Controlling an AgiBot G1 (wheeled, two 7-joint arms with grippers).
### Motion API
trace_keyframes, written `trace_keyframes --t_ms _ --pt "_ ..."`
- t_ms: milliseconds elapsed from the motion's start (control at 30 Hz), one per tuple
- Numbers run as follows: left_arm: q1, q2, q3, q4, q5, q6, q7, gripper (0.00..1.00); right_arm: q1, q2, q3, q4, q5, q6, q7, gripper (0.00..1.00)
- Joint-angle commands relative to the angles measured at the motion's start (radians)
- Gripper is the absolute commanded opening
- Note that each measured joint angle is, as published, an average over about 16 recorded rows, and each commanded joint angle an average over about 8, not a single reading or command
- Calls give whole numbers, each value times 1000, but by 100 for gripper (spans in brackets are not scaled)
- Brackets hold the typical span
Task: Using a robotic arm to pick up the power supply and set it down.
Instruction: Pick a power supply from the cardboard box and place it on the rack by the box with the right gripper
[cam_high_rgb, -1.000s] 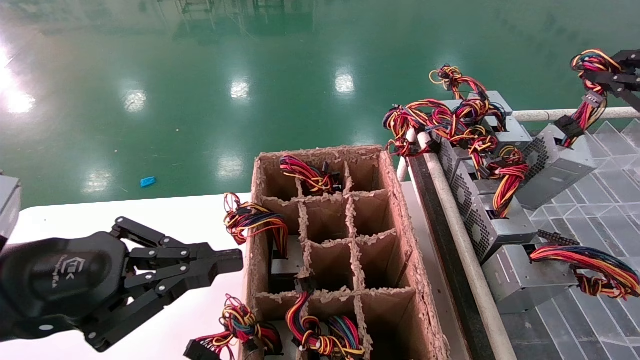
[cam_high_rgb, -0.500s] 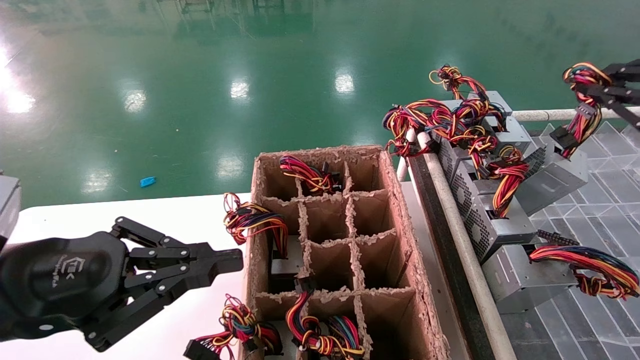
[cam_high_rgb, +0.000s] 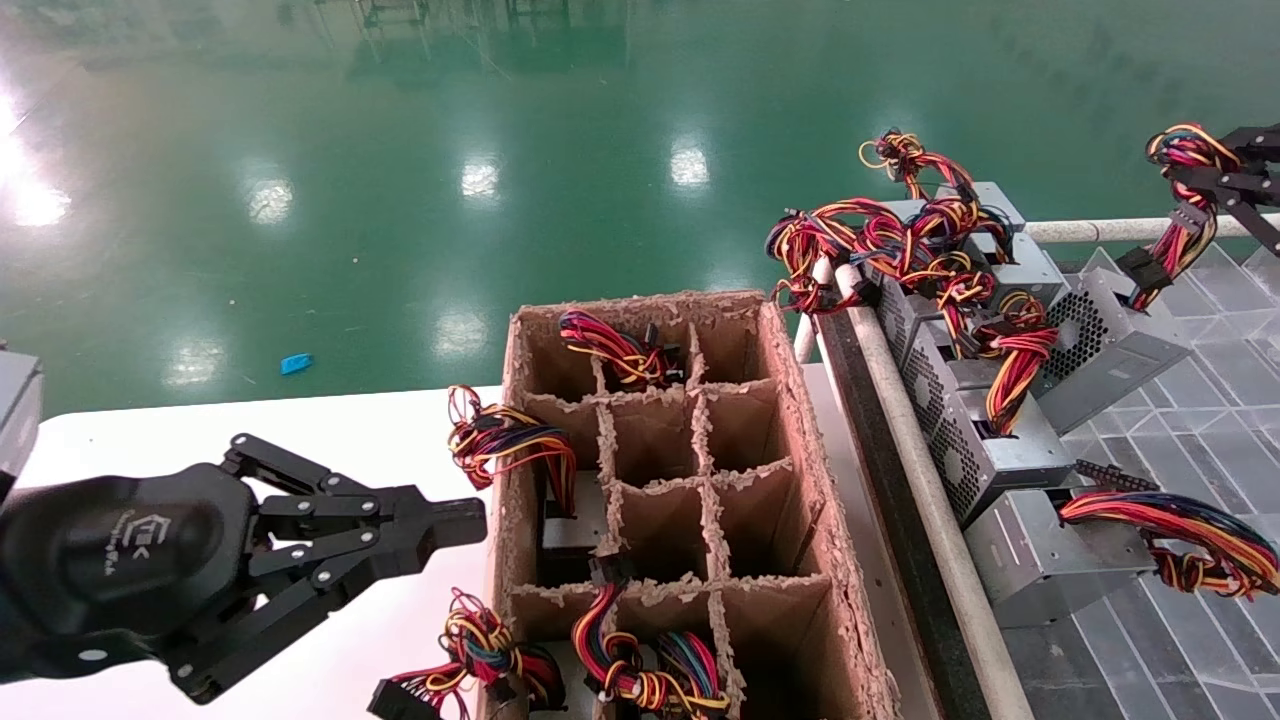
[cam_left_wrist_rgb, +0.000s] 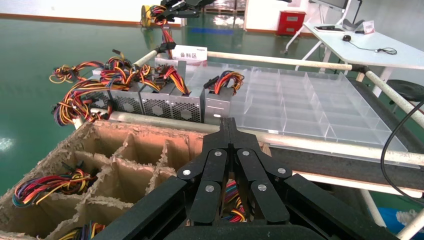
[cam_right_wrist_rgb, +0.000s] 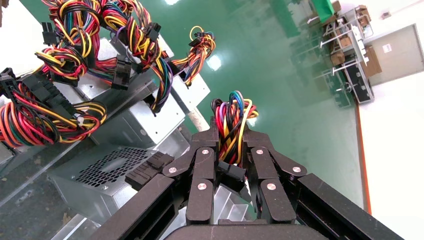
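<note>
Far left, over the white table (cam_high_rgb: 300, 430): the black multi-link left gripper (cam_high_rgb: 455, 522), parked, its jaws pressed together on nothing, tips pointing at the box beside it. Centre: a brown cardboard divider box (cam_high_rgb: 790, 400) with ragged edges, standing on the table; several cells hold red-yellow-black wire bundles (cam_high_rgb: 610, 355), and what seems a grey casing shows in one left-hand cell; the other cells appear vacant. Right of the box: a pale rail (cam_high_rgb: 930, 500) edging a clear compartmented plastic tray (cam_high_rgb: 1200, 420), along which grey sheet-metal units with tangled wiring (cam_high_rgb: 960, 440) lie in a row. Far right: the grey sheet-metal power supply with a perforated vent side (cam_high_rgb: 1105, 345), tilted on the tray next to that row; its red-yellow-orange wire bundle (cam_high_rgb: 1180, 225) runs up into the black multi-link right gripper (cam_high_rgb: 1200, 178) at the frame edge, whose jaws pinch the bundle, as the right wrist view (cam_right_wrist_rgb: 231, 137) confirms. Step in hand, by judgement: the set-down, carried by the wires alone, with the casing not plainly clear of the tray. Next move calls for a steady lowering so the unit rests on the tray before the right jaws let go of the wires. Against half a second ago: the gripper and bundle sit slightly farther right and the casing is tilted differently, showing more of its vent side; the left gripper is unchanged.
</note>
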Motion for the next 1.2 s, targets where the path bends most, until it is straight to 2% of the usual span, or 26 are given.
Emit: trace_keyframes --t_ms 33,900,933,1167,1200 --pt "0 0 0 0 0 0 0 0 0 -3 -2 1 -10 2 5 0" --pt "0 0 0 0 0 0 0 0 -103 -109 -7 -23 130 120 -63 0" --pt "0 0 0 0 0 0 0 0 -105 -112 -7 -24 132 121 -64 5" --pt "0 0 0 0 0 0 0 0 -110 -122 -10 -36 141 111 -69 91" --pt "0 0 0 0 0 0 0 0 -109 -123 -10 -37 142 109 -69 99"
